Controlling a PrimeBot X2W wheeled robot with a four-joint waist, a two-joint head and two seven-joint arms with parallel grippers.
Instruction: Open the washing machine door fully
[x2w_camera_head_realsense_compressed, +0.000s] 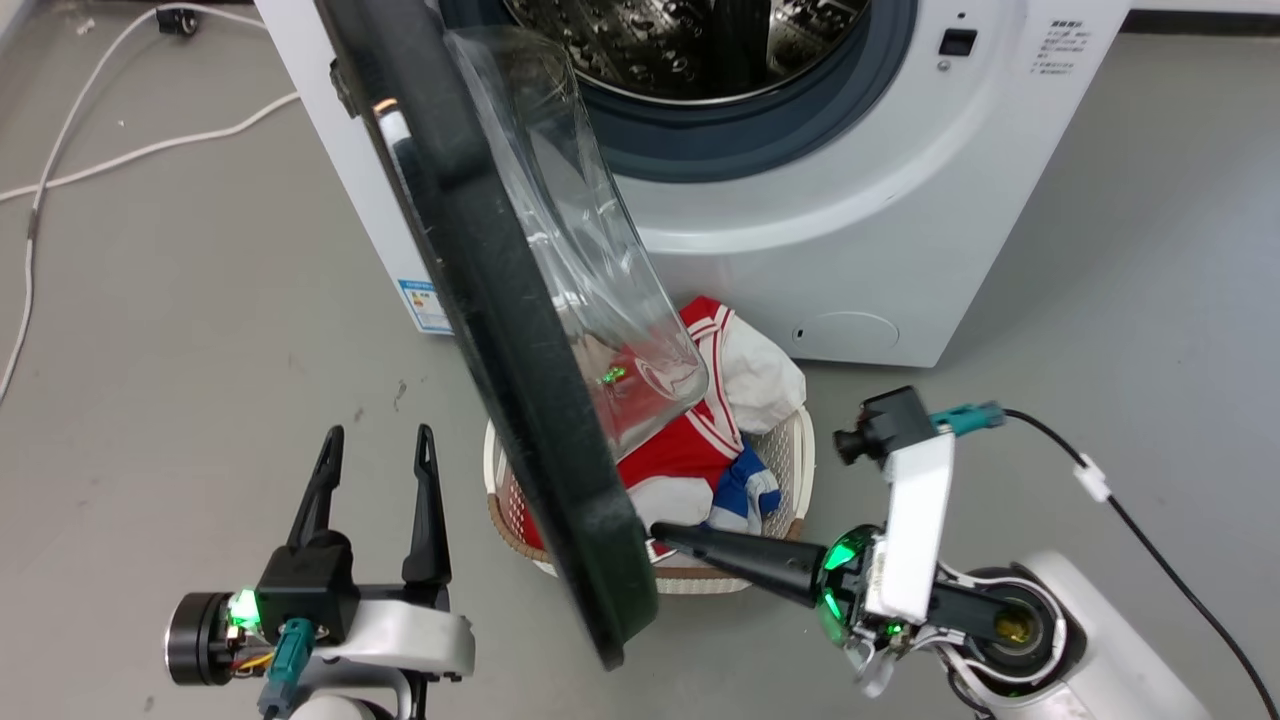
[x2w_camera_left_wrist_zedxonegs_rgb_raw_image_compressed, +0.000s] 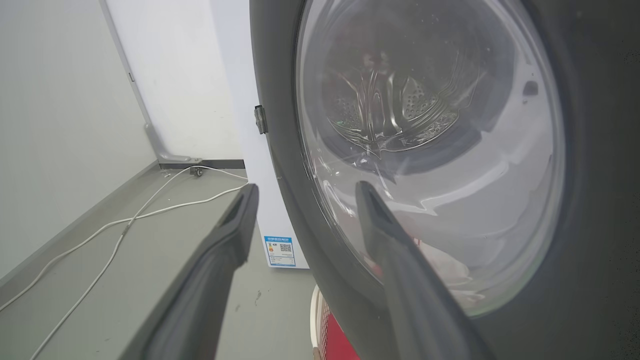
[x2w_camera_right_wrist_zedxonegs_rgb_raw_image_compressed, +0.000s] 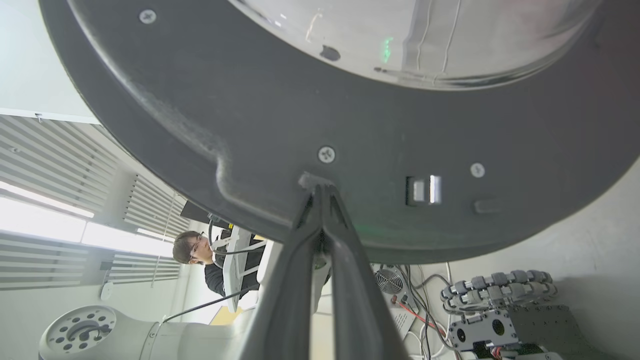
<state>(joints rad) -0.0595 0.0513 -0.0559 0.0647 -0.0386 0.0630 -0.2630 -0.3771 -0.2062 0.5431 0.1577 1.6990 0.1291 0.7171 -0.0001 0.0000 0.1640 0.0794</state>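
Open for loading: the washing machine door (x2w_camera_head_realsense_compressed: 490, 300), a glossy black disc with a bulging clear glass bowl (x2w_camera_head_realsense_compressed: 575, 240), stands swung well out from the white washing machine (x2w_camera_head_realsense_compressed: 850, 250), edge-on in the head view, baring the steel drum (x2w_camera_head_realsense_compressed: 690, 40) and grey rubber ring (x2w_camera_head_realsense_compressed: 740, 140).

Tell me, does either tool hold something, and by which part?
Nothing is held. The shut right tool only presses its tips against the washing machine door; the left tool is open.

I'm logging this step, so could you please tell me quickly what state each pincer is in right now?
Left pincer: open, empty.
Right pincer: closed, tips against the washing machine door, gripping nothing.
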